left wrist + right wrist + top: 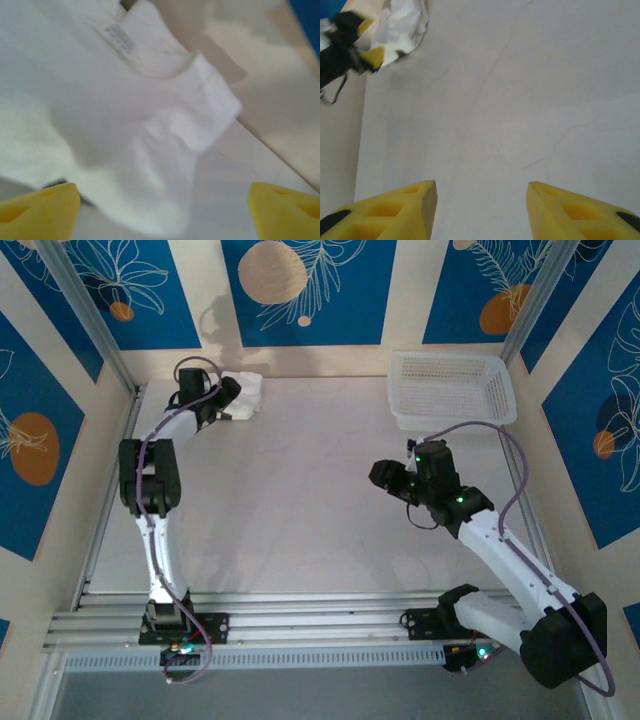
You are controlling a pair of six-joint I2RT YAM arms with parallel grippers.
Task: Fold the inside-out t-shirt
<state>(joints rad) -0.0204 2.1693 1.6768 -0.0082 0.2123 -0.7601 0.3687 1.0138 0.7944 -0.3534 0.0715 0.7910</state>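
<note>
The plain white thin-cloth t-shirt (245, 390) is lying bundled compactly at the far left corner of the tabletop (300, 510), seemingly folded, with the left tool (226, 398) gaping released beside it and the right tool (388, 478) hovering empty, jaws parted.

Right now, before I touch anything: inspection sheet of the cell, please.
Surface: white table, faint hairline marks.
Job's things: white t-shirt bunched at far left corner, neck tag showing.
Clutter: white mesh basket at far right, nothing seen inside.
Grippers: left gripper open, beside the t-shirt; right gripper open over bare table.
Cables: purple cable loops off right arm; same on left arm.
Surroundings: blue leaf-print panels, aluminium rails.
</note>
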